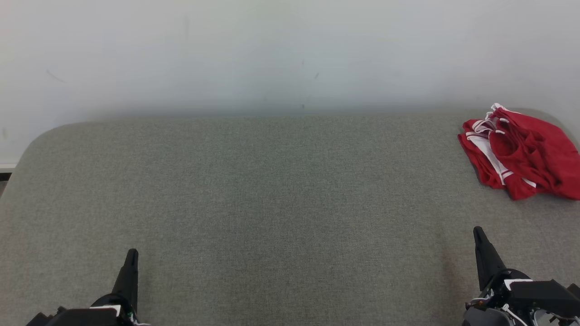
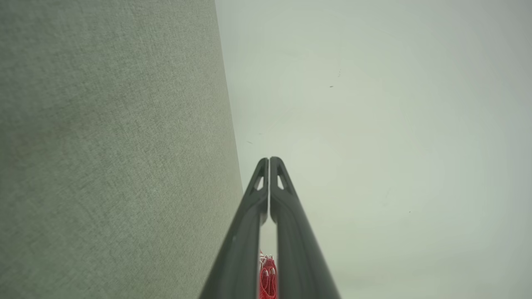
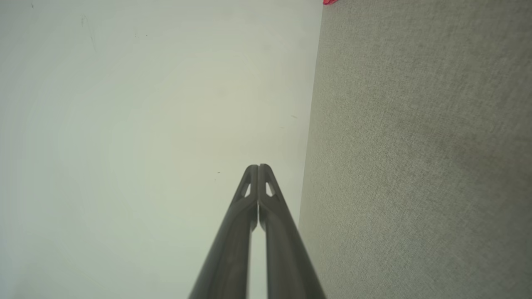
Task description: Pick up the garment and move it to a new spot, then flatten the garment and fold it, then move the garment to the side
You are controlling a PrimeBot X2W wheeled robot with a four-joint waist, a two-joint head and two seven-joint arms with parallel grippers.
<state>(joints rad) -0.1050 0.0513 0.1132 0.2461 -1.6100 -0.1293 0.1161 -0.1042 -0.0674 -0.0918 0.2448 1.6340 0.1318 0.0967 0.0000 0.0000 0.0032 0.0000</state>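
At the near edge of the grey bench (image 1: 272,203), the left tool (image 1: 132,252) shows at lower left. Its two dark fingers are pressed together on nothing, and its tip points toward the pale wall (image 1: 272,54). The right tool (image 1: 478,231), at lower right, is likewise clenched and empty, its tip leaning slightly left. Well beyond the right tool, at the bench's far right corner, the red garment (image 1: 521,154) lies crumpled in a heap. Its white-striped edge runs diagonally from far left to near right, and the view's edge cuts off its right side.
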